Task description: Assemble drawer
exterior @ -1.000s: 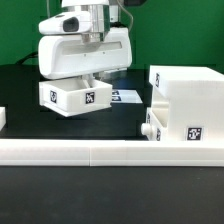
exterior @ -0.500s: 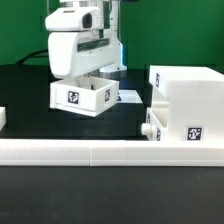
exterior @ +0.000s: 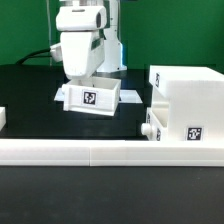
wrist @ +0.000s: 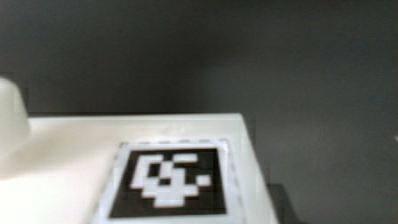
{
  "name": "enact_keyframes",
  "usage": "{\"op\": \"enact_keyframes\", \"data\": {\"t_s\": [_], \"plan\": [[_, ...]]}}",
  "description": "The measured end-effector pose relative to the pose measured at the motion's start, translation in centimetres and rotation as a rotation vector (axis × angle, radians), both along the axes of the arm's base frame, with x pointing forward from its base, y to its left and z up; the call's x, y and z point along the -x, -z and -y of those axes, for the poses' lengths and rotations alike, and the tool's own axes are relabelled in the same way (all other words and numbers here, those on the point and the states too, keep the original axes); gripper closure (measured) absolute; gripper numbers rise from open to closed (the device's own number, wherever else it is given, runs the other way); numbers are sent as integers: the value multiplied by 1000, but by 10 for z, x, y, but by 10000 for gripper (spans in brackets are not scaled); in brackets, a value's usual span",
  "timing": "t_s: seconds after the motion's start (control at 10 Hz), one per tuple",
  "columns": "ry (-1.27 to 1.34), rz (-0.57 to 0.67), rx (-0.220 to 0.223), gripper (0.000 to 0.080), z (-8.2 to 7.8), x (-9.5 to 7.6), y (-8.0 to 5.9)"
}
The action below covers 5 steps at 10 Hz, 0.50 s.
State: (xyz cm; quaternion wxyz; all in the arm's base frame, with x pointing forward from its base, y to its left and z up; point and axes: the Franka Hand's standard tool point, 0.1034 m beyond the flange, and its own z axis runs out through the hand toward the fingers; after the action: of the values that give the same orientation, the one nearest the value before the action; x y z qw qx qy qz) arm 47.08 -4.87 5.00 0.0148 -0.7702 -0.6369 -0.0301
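Observation:
In the exterior view my gripper (exterior: 87, 80) reaches down from above and is shut on a small white open-top tray (exterior: 90, 99), whose tagged side faces the camera. The tray sits at or just above the black table; I cannot tell if it touches. The large white box shell (exterior: 188, 100) stands at the exterior view's right, apart from the tray. A second small white part with a tag (exterior: 150, 127) sits low against the shell's near corner. In the wrist view a white tagged wall of the tray (wrist: 169, 180) fills the lower part; my fingers do not show there.
A long low white border wall (exterior: 100, 152) runs across the front. The marker board (exterior: 129, 96) lies flat on the table behind the tray. A small white piece (exterior: 3, 118) shows at the exterior view's left edge. A green backdrop stands behind.
My gripper has turned, carrying the tray with it. The tray has rotated so one tagged side now faces the camera squarely.

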Motion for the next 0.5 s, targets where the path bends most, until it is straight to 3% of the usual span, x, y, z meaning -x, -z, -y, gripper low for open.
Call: {"op": "enact_keyframes", "data": {"t_s": [0.4, 0.5], "plan": [[-65, -41, -7, 757, -23, -42, -14], [-68, -40, -9, 757, -26, -43, -13]]}}
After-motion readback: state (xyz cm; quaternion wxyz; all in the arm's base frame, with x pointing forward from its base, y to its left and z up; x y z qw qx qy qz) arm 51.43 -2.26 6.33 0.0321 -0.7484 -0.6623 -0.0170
